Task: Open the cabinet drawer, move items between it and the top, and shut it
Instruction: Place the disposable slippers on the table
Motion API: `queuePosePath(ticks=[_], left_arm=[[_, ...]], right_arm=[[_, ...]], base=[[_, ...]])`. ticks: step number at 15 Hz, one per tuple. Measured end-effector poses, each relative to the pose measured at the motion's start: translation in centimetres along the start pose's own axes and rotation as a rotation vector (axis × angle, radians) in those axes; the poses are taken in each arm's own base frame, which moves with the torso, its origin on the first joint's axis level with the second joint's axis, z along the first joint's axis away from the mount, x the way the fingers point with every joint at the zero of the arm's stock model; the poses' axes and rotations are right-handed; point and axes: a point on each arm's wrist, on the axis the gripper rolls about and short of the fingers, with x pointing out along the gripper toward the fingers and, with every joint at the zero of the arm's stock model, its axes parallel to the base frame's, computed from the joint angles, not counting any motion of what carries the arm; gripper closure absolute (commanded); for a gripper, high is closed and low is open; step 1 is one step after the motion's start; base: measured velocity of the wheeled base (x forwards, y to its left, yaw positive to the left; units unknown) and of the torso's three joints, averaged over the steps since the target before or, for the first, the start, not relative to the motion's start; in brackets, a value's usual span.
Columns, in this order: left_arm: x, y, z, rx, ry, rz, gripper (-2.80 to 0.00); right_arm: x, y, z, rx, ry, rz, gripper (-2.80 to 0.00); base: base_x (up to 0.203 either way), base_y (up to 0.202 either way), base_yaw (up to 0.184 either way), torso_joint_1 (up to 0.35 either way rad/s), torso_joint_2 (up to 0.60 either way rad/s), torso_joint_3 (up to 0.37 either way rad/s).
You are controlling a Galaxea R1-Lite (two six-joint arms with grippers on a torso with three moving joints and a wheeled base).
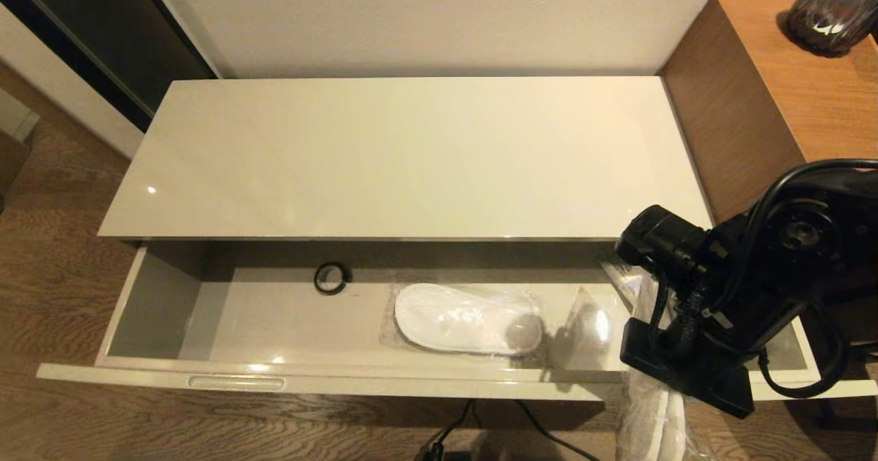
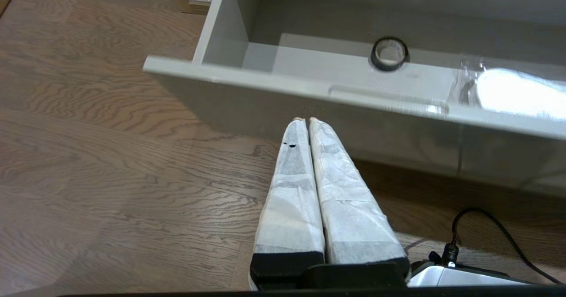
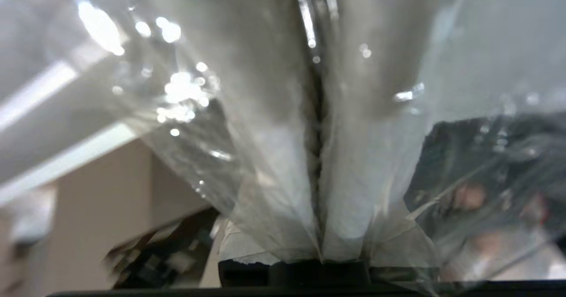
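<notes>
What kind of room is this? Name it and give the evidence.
Probably a hotel room or bedroom, though that is a guess. Plastic-sealed slippers lie in the open cabinet drawer, wood flooring runs beneath, and a dark vase stands on a brown wooden unit.

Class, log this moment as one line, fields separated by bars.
drawer: open | inside: tape roll, slipper | right tool: shut on plastic packet at drawer's right end | left tool: shut, empty, before drawer front
</notes>
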Motion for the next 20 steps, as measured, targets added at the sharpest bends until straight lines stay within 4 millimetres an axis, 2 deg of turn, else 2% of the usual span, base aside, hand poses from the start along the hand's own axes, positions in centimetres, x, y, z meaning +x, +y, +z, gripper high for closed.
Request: queuePosePath(ticks=[6,9,14,17,20], left_arm=[[0.0,0.0,0.0,0.000,0.000,0.000,0.00],[0.0,0.0,0.0,0.000,0.000,0.000,0.00],[0.0,0.0,0.0,0.000,0.000,0.000,0.00],[0.0,0.0,0.0,0.000,0.000,0.000,0.00],[0.0,0.0,0.0,0.000,0.000,0.000,0.00]], right_arm=[[3.1,-1.1,4.5,0.233,0.180,0.010,0.00],[4.0,-1.3,5.3,0.257,0.172,-0.016,0.00],[4.3,-2.0,4.9,0.257,0.148,-0.064,0.00],[3.5,-2.8,4.3,0.239,0.029,-0.048,0.00],[3.6,-3.6,3.9,0.218,-0.116,-0.008,0.00]], base=[[0.000,0.000,0.000,0.000,0.00,0.000],[0.000,0.000,0.000,0.000,0.00,0.000],[0.000,0.000,0.000,0.000,0.00,0.000],[0.000,0.000,0.000,0.000,0.00,0.000],[0.000,0.000,0.000,0.000,0.00,0.000]])
